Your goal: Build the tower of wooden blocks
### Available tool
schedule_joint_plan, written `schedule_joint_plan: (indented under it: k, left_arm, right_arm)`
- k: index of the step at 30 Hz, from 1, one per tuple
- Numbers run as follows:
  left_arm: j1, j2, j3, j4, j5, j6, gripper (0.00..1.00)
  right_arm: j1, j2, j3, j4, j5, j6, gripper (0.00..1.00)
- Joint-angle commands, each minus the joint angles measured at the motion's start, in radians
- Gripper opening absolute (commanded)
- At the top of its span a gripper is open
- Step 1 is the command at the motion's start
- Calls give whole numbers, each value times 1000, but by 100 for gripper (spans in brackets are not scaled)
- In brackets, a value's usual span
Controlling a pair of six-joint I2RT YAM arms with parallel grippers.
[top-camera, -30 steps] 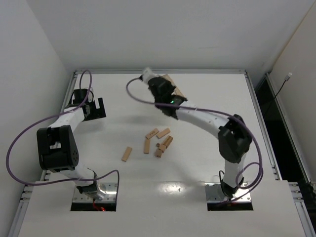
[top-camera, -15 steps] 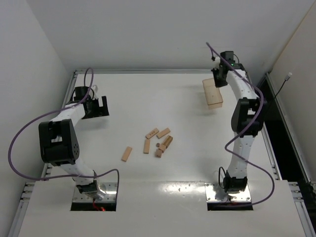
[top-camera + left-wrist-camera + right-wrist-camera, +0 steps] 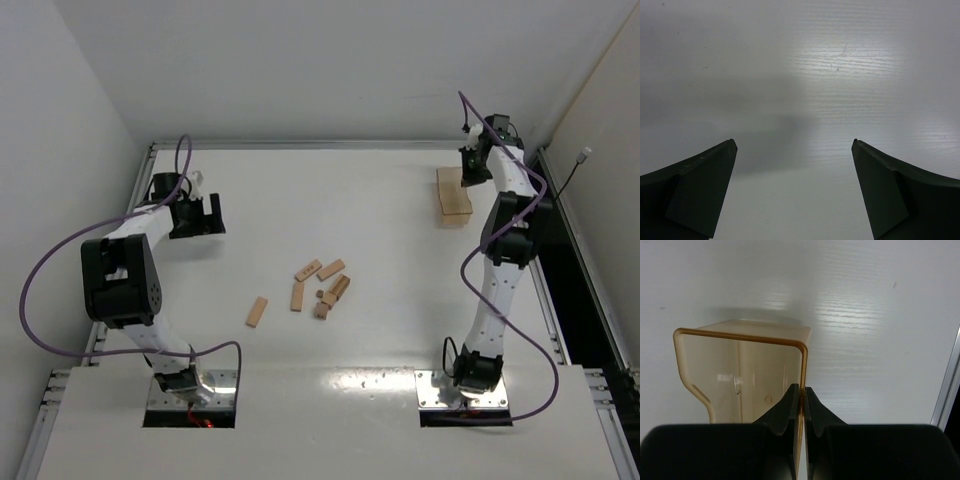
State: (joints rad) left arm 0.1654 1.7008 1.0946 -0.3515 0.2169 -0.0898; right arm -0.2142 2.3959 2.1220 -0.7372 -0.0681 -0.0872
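Note:
Several small light-brown wood blocks lie loose on the table's middle: planks (image 3: pixel 307 270) (image 3: pixel 331 269) (image 3: pixel 297 295), a lone plank (image 3: pixel 257 311) to the left, and a small heap (image 3: pixel 335 291) with tiny pieces. No block stands on another as a tower. My left gripper (image 3: pixel 204 216) (image 3: pixel 795 145) is open and empty over bare table at the back left, far from the blocks. My right gripper (image 3: pixel 467 178) (image 3: pixel 801 388) is shut on the wall of the translucent amber plastic box (image 3: pixel 455 196) (image 3: pixel 740 375) at the back right corner.
The metal table rail (image 3: pixel 522 200) runs close to the right of the amber box and also shows in the right wrist view (image 3: pixel 947 390). White walls stand behind and on both sides. Purple cables loop off both arms.
My right arm has swung from the back middle to the back right corner, carrying the amber box with it. My left gripper has shifted slightly right.

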Motion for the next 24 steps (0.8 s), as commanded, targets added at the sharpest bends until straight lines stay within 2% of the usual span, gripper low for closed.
schedule_joint_plan:
  k: [1, 4, 6, 7, 10, 11, 14, 18, 19, 23, 24]
  left_arm:
    - [13, 16, 37, 13, 27, 5, 100]
    - [13, 16, 37, 13, 27, 5, 100]
    - [13, 16, 37, 13, 27, 5, 100]
    - [13, 16, 37, 13, 27, 5, 100]
    - [13, 16, 37, 13, 27, 5, 100]
    - [13, 16, 37, 13, 27, 5, 100]
    - [13, 5, 37, 13, 27, 5, 100]
    - [13, -26, 2, 23, 36, 5, 100]
    - [13, -26, 2, 34, 27, 5, 100]
    - [3, -62, -36, 34, 27, 5, 100]
    - [3, -73, -36, 34, 27, 15, 100]
  right_arm:
    - [7, 29, 65, 38, 10, -29, 0]
    - [-2, 40, 65, 38, 21, -29, 0]
    - [-2, 40, 65, 50, 49, -29, 7]
    - [-2, 20, 55, 59, 68, -19, 21]
    - [-2, -16, 4, 111, 106, -10, 43]
    - [-2, -35, -16, 130, 106, -9, 54]
    - [-2, -131, -106, 191, 87, 18, 67]
    - [10, -349, -357, 332, 25, 37, 70]
    - [10, -450, -408, 407, -5, 37, 70]
    - [19, -647, -620, 551, -164, 58, 74]
    - [42, -735, -681, 562, -202, 8, 75]
